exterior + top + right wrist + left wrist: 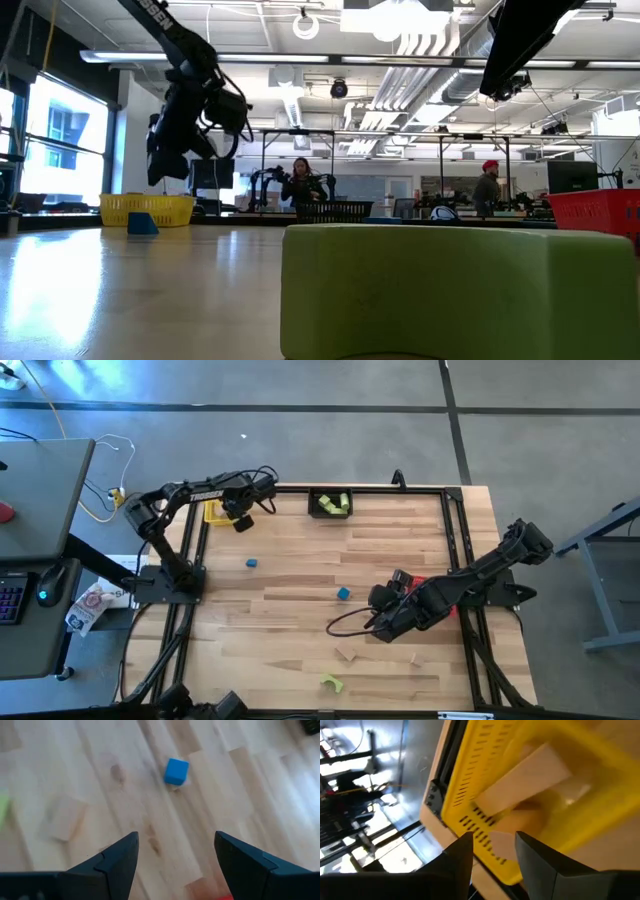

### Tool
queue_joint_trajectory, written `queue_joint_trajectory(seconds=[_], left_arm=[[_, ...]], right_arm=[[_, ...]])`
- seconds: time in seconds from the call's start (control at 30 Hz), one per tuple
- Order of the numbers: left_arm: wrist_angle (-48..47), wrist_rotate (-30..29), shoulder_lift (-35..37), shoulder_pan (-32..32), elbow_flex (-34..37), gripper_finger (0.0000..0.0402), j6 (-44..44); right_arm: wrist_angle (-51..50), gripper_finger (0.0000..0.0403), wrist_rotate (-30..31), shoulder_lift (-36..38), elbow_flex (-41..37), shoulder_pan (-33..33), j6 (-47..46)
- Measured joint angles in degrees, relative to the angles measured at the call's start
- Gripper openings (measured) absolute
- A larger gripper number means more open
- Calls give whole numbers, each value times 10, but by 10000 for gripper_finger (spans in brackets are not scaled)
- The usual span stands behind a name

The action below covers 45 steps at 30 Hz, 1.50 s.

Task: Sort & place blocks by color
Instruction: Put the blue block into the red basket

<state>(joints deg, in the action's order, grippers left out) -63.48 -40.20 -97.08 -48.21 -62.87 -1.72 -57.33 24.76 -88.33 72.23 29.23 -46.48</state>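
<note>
Wooden tabletop (pixel 290 600) is being crossed by the right gripper (pixel 175 851), jaws partly open and empty, near the blue cube (pixel 176 771). Light and rigid, it is best pinched across flat faces. The left gripper (pixel 492 851), closed on a wooden block, is being held over the yellow bin (pixel 470 785).

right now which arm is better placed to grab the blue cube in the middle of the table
Right. Its open end effector hangs over the table facing the blue cube; the left end effector is over the yellow bin.
</note>
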Motion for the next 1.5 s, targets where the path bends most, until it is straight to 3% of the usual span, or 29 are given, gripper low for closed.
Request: queue_joint_trajectory(seconds=[0.13, 0.53, 0.8, 1.03, 1.5], left_arm=[[0, 30, 38, 37, 0, 131, 6], [3, 226, 143, 185, 4, 131, 76], [5, 305, 171, 290, 14, 131, 109], [8, 311, 175, 373, 13, 131, 166], [23, 309, 175, 507, 13, 131, 279]], right_arm=[[27, 247, -28, 0, 0, 0, 0], [83, 247, -20, -1, 0, -30, 4], [112, 247, -6, -12, 0, -72, 19], [125, 247, -39, -46, 0, -120, 15], [172, 247, -39, -115, 0, -154, 15]])
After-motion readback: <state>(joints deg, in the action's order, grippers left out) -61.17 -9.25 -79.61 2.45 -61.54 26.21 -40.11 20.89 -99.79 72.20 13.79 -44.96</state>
